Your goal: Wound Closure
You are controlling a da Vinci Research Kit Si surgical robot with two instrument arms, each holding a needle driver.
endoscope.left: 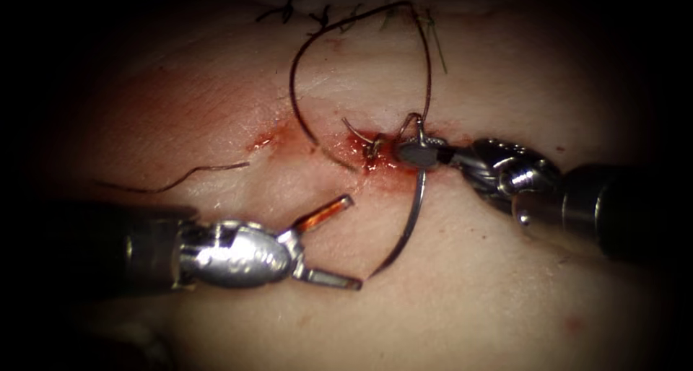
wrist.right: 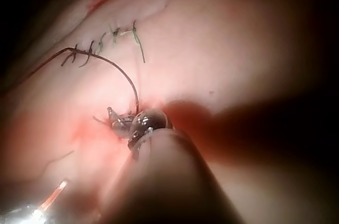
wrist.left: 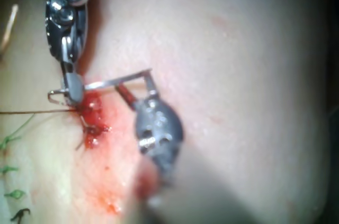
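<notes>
I see right gripper (endoscope.left: 413,153) pinching needle (endoscope.left: 411,223) near its swaged end at cut (endoscope.left: 361,151), left gripper (endoscope.left: 339,245) spread, empty, thread (endoscope.left: 361,60) looping over tissue (endoscope.left: 505,284), 1 cut thread end (endoscope.left: 173,177) left, green stitches (wrist.left: 13,168) in wrist views.

Open tissue (endoscope.left: 505,299) below and to the right of the cut (endoscope.left: 361,151), bare, with room to pass. Blocked at the cut itself by the right tool (endoscope.left: 413,154), clamped on the needle (endoscope.left: 411,219) near its thread end; curve hanging down, tip just beside the left tool (endoscope.left: 339,245), gaping, empty. Above, looped thread (endoscope.left: 346,60) and cut ends (endoscope.left: 289,11) across the way, apparently lying on the surface.
</notes>
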